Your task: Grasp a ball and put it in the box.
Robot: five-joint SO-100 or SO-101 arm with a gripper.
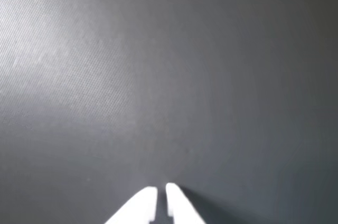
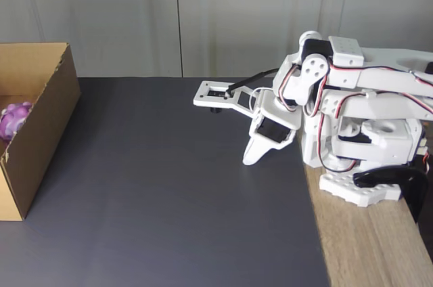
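With its white fingers nearly together and holding nothing, I see the white two-finger gripper (image 1: 161, 188) above the dark grey mat (image 2: 169, 199); the bumpy pink-purple rubbery ball (image 2: 15, 119) sits inside the large brown cardboard box (image 2: 40, 131).

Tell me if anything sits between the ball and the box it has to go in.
Nothing does: the ball already lies inside the box, at the left edge of the fixed view. The gripper rests folded by the arm's base, across the bare dark mat.
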